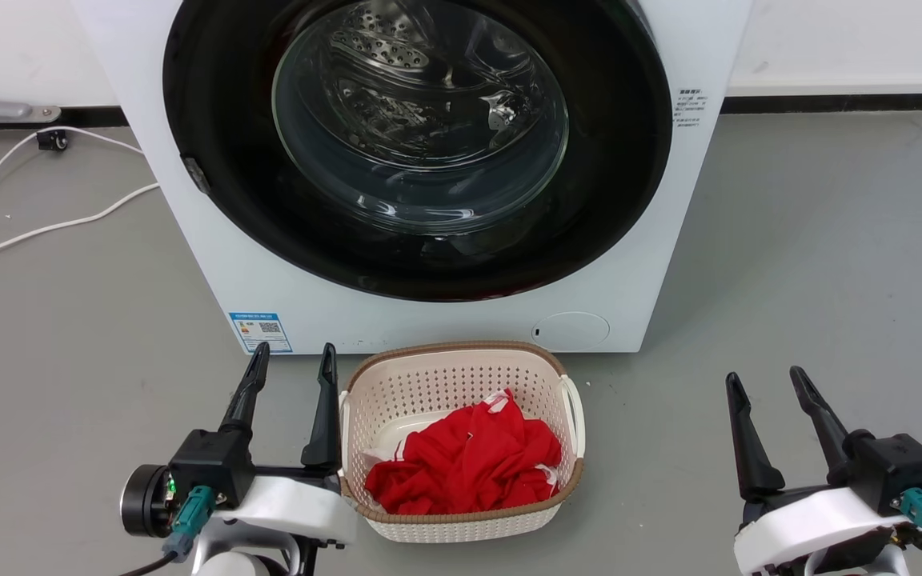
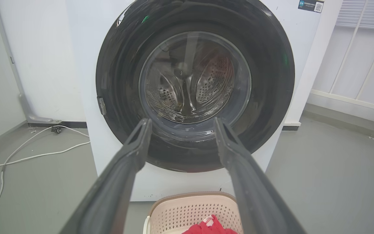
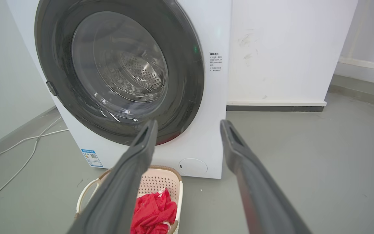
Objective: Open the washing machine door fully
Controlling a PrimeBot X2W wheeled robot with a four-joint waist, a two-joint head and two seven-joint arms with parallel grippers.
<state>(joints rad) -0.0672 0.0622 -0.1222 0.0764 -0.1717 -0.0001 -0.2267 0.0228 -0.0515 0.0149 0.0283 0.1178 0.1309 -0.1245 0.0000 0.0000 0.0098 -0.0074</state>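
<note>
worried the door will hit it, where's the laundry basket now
In the head view the laundry basket sits on the floor before the washing machine, below its door, beside the left pincer.

Left gripper (image 1: 291,362) at lower left and right gripper (image 1: 765,386) at lower right, both with fingers spread apart, holding nothing, pointing forward.

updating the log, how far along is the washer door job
Done: nothing yet. The large round glossy black door with its glass window sits shut in the white front-loading washing machine.
In hand: nothing. The left gripper and right gripper are open and empty, low on either side of the cream perforated basket holding red cloth, clear of the machine.
Left: reach the door, catch its edge and swing it fully open.
</note>
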